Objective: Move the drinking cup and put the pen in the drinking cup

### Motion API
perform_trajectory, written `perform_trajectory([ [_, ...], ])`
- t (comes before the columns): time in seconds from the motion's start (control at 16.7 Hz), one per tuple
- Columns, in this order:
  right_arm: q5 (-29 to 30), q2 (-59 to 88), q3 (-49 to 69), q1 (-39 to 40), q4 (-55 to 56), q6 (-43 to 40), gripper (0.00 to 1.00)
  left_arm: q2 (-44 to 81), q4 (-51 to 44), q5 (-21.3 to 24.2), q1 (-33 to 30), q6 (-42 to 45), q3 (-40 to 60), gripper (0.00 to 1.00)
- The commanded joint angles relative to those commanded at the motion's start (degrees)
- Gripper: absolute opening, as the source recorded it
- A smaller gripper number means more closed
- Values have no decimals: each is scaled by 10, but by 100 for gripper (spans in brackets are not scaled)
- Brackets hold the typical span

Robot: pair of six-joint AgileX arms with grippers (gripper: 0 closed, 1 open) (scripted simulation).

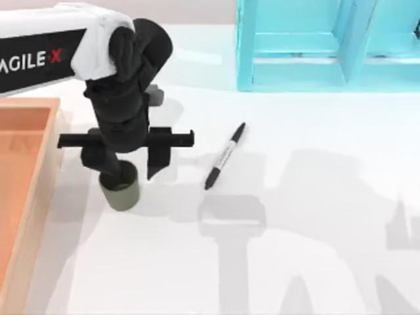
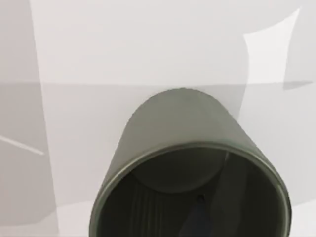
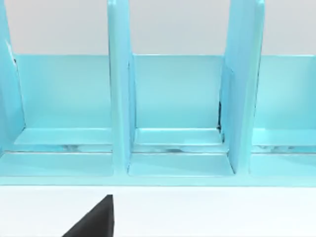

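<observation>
The cup [image 1: 121, 190] looks like matt, smooth plastic or glazed clay in dull olive-grey — its inner wall [image 2: 148, 207] shows faint upright ribbing. The pen [image 1: 225, 155] is smooth plastic with a slight sheen. The table [image 1: 315, 216] is smooth, matt white. The tray [image 1: 29, 164] looks like pale unvarnished wood. The rack [image 3: 173, 98] is glossy turquoise — painted or plastic. The left gripper [image 1: 125, 167] is matt black.

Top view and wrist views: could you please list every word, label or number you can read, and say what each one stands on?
"AGILE·X", cut off at the picture's edge, on the left arm's white casing.
The pen has a pale middle section; any print there is too small to read.
The cup bears no text.
</observation>
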Motion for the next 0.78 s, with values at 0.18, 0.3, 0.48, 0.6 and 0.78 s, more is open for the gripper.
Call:
perform_trajectory([
  [0.18, 0, 0, 0, 0, 0, 0, 100, 0, 0, 0, 0, 0, 0, 98],
  [0.3, 0, 0, 0, 0, 0, 0, 100, 0, 0, 0, 0, 0, 0, 100],
  [0.48, 0, 0, 0, 0, 0, 0, 100, 0, 0, 0, 0, 0, 0, 100],
  [0.6, 0, 0, 0, 0, 0, 0, 100, 0, 0, 0, 0, 0, 0, 100],
  [0.78, 0, 0, 0, 0, 0, 0, 100, 0, -1, 0, -1, 0, 2, 100],
])
